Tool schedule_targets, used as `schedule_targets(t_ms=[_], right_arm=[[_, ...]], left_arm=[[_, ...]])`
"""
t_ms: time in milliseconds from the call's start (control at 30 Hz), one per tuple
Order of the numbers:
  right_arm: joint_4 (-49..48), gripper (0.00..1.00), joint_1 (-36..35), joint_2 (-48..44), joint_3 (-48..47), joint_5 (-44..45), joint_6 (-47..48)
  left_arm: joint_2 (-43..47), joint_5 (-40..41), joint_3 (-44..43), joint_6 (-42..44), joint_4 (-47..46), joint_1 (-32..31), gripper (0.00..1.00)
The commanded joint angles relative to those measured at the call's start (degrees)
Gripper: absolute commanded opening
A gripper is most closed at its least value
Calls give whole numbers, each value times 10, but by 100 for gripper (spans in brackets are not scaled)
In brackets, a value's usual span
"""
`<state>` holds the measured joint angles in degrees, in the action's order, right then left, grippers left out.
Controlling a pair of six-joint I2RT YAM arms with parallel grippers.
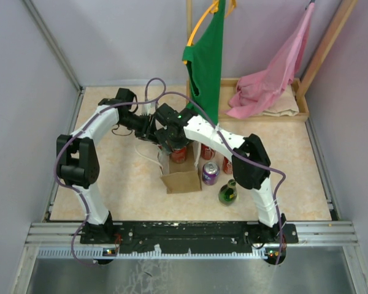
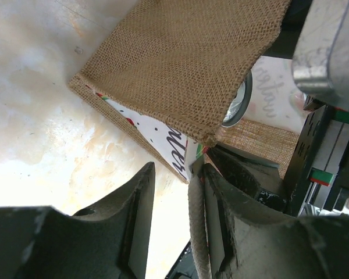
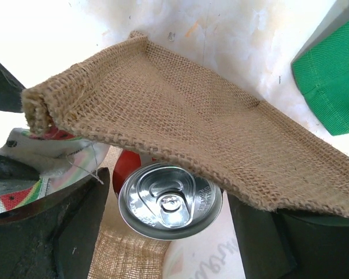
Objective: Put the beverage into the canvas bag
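Red aluminium beverage can (image 3: 170, 200) inside the cream canvas bag with tan burlap sides (image 3: 180, 128), which lies on the table.
The right end effector (image 3: 168, 196) is open around the can's sides just under the bag's lifted side panel. The left end effector (image 2: 178, 177) is narrowly parted at the bag's rim, with a white handle loop (image 2: 198, 232) against one finger. The can is probably rigid, slick and dentable, so it is best held mid-body. The bag is limp and its mouth needs holding open.

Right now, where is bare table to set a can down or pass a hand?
Bare tabletop lies front-left, between left arm and canvas bag, and far right past the right arm. Crowded: red can between the open right fingers inside the bag; purple can, green bottle beside it.
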<state>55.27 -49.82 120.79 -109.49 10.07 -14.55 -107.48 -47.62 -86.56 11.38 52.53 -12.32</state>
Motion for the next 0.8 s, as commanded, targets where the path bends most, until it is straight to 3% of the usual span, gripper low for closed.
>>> schedule_targets(t_ms=[0, 633, 767], right_arm=[[-73, 80, -11, -52, -11, 3, 24], [-127, 84, -11, -144, -5, 108, 15], [-109, 84, -5, -151, -51, 152, 17]], left_arm=[[-11, 5, -6, 14, -3, -11, 44], [-22, 0, -31, 7, 2, -17, 44], [-24, -2, -41, 1, 1, -22, 44]])
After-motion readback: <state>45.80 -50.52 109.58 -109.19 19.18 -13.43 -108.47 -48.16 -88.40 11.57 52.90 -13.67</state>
